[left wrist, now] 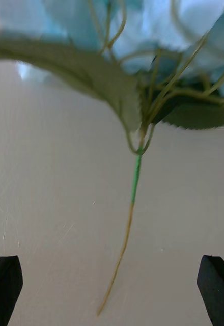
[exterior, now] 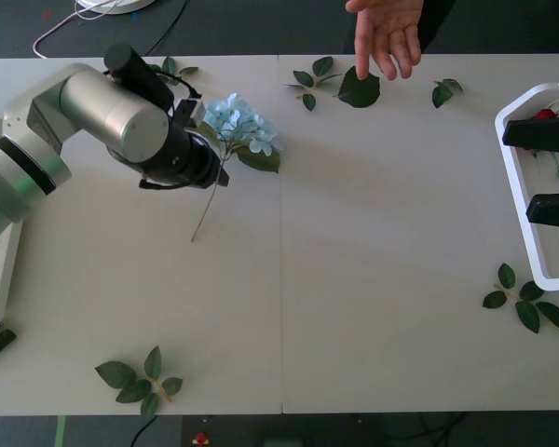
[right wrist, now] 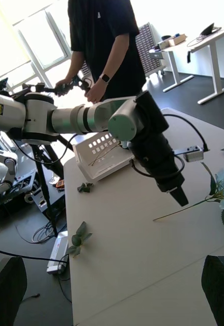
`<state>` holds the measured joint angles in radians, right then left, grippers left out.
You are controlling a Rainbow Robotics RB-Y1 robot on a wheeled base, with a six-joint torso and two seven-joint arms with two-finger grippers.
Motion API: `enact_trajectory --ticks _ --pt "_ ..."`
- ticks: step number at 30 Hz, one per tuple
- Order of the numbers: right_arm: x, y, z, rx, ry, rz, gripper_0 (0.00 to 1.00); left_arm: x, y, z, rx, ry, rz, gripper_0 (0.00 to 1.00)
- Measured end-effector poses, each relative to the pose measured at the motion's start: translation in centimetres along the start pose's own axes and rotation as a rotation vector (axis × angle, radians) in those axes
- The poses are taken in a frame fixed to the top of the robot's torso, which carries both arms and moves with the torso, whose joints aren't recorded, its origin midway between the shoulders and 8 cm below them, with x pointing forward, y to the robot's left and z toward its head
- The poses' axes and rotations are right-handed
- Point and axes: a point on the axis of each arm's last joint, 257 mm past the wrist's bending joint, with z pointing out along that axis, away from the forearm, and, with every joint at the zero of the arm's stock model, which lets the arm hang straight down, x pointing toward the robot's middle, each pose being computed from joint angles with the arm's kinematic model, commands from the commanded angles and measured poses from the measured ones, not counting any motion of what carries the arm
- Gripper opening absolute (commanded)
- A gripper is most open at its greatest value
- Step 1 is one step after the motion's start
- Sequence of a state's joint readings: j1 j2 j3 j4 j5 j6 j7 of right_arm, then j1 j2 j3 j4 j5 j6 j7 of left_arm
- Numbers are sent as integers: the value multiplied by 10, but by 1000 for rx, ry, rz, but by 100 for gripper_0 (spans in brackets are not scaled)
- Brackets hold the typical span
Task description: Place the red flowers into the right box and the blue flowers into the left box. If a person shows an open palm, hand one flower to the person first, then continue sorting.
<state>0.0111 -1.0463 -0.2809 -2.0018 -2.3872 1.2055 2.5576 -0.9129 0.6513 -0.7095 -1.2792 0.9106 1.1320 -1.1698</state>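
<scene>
My left pincer (left wrist: 112,285) hangs spread wide over the blue flower (exterior: 242,126) on the table (exterior: 373,233), whose head is cropped in my wrist view. Past it, my right pincer (exterior: 550,172), released, sits over the right box (exterior: 517,200); a person's hand (exterior: 388,33) hovers beyond.

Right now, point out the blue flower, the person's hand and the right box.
blue flower (exterior: 242,125), front view, on the pale-blue head.
person's hand (exterior: 388,33), front view, on the palm.
right box (exterior: 516,177), front view, on its near white rim.
</scene>
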Motion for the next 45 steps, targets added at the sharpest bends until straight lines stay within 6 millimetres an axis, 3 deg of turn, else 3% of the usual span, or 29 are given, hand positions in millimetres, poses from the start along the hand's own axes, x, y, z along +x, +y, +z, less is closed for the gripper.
enact_trajectory --ticks 6,14,20,21,23,25,26,45 --pt "0 0 0 0 0 0 100 7 -6 15 -13 -4 12 100" --pt "0 0 0 -1 0 0 100 1 -19 54 -22 -59 -10 100" --pt "0 0 0 -1 0 0 100 2 -24 59 -21 -65 -9 99" --pt "0 0 0 -1 0 0 100 2 -24 59 -21 -65 -9 94" --pt "0 0 0 -1 0 0 100 1 -24 59 -21 -66 -8 69" --pt "0 0 0 -1 0 0 100 -1 -25 59 -18 -76 -7 11" --pt "0 0 0 -1 0 0 100 -4 -25 59 -17 -87 -3 0" --pt "0 0 0 -1 0 0 100 -18 -27 60 -19 -151 31 0"
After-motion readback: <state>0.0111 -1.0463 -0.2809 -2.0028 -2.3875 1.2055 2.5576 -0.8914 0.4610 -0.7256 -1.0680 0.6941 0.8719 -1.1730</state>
